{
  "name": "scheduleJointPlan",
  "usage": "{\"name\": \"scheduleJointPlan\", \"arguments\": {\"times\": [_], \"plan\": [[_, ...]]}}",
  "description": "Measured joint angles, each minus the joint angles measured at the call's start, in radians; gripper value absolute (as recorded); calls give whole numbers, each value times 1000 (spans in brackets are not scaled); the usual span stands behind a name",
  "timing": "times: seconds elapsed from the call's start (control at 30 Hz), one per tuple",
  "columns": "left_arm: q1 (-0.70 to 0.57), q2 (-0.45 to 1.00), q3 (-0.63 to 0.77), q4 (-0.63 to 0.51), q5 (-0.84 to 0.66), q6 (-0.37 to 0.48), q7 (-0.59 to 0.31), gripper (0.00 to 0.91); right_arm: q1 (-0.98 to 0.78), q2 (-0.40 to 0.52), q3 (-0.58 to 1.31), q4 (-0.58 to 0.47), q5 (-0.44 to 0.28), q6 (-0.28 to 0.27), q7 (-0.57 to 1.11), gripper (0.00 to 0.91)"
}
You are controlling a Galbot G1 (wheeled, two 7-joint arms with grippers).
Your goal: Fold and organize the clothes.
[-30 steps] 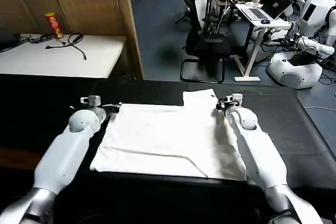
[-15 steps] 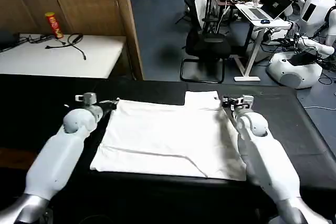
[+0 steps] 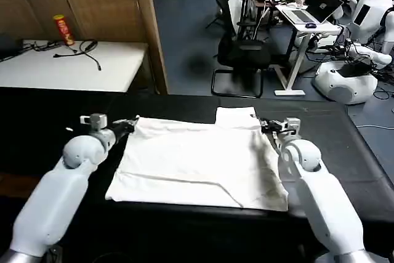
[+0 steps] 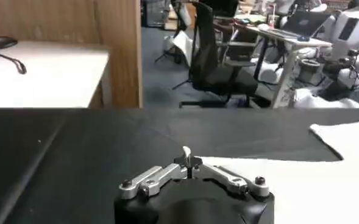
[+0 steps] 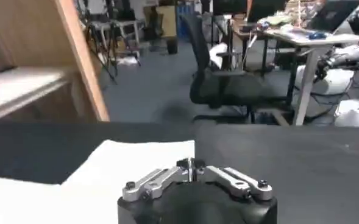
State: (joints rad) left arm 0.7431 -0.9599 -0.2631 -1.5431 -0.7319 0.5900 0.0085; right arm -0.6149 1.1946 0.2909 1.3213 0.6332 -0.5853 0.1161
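The left gripper pinches the white T-shirt at frame center; the right gripper is open. Uneven pulling could skew the fold.

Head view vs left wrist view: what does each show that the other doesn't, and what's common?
Head alone: the whole white T-shirt spread flat, both arms, the right gripper at the shirt's far right corner, a red can on the white table.
Left wrist alone: a close look at the left gripper shut on a pinch of white fabric.
Both: T-shirt, black table covering, office chair.
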Motion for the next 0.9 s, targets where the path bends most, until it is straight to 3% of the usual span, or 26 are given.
{"name": "scheduleJointPlan", "arguments": {"times": [0.23, 0.5, 0.53, 0.6, 0.67, 0.7, 0.73, 0.8, 0.9], "plan": [[18, -2, -3, -4, 14, 0, 1, 29, 54, 24, 3, -62, 124, -73, 76, 878], [38, 0, -6, -9, 21, 0, 3, 29, 119, 53, -19, -139, 120, -102, 111, 858], [39, 2, -7, -10, 21, 0, 3, 29, 127, 58, -22, -148, 119, -109, 118, 800], [41, 5, -8, -10, 21, 0, 3, 29, 140, 67, -25, -162, 119, -128, 128, 556], [43, 5, -9, -10, 21, -1, 3, 29, 148, 73, -28, -174, 119, -132, 130, 507], [44, 5, -10, -10, 21, -1, 3, 29, 151, 76, -28, -178, 118, -134, 131, 341], [46, 6, -10, -10, 21, -1, 3, 29, 153, 79, -28, -181, 118, -135, 132, 244], [48, 6, -11, -10, 21, -1, 4, 29, 154, 85, -28, -184, 117, -141, 137, 117], [51, 6, -12, -10, 21, -2, 4, 29, 154, 90, -27, -186, 116, -147, 141, 88]]}}
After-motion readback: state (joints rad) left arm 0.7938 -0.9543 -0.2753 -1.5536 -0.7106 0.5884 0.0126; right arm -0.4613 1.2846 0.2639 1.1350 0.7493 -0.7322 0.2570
